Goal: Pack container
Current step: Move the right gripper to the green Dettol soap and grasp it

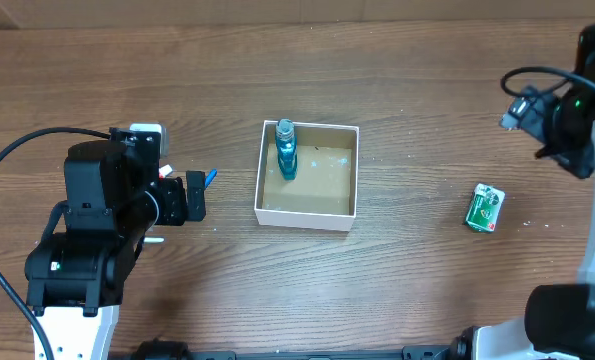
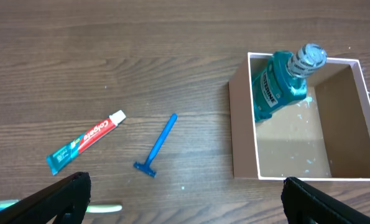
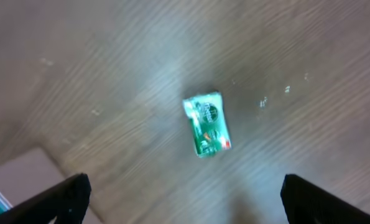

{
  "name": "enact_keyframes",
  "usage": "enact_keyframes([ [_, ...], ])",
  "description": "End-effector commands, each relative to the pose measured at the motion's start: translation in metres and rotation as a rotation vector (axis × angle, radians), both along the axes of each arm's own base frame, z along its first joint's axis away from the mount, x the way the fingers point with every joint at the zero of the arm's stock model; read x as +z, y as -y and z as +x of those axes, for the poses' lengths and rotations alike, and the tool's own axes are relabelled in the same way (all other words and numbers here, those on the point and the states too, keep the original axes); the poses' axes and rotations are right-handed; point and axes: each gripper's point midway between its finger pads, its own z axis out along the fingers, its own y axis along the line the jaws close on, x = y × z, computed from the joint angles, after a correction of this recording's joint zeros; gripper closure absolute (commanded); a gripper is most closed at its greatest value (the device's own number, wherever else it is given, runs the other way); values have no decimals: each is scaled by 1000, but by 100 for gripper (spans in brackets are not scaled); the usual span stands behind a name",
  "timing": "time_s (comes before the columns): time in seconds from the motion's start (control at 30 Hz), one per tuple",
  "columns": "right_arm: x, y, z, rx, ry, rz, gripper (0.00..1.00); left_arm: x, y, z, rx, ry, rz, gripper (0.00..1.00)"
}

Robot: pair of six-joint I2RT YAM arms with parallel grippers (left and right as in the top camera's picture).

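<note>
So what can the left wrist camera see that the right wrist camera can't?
Only the left wrist camera: a toothpaste tube and a blue razor. Only the right wrist camera: a small green packet. A blurry pale corner there is the container. Both: the container, the wooden table and that arm's own dark fingers, spread wide apart.

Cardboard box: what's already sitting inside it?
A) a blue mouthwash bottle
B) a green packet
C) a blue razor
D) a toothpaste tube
A: the blue mouthwash bottle sits inside the box, against one wall; the razor, toothpaste tube and green packet all lie outside it.
</note>
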Motion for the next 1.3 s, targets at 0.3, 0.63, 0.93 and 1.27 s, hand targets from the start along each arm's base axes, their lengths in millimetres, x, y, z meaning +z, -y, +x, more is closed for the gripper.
enact_keyframes([
  [0.3,-168,11,-27,58,-113,74,0,10,-6,3,29,27,10,0],
  [0.63,-213,10,-26,136,-171,95,0,9,-5,3,28,23,10,0],
  [0.93,-223,7,-34,154,-210,109,0,9,-5,2,28,20,10,0],
  [1.27,-225,6,-37,153,-215,112,5,8,-5,1,28,16,10,0],
])
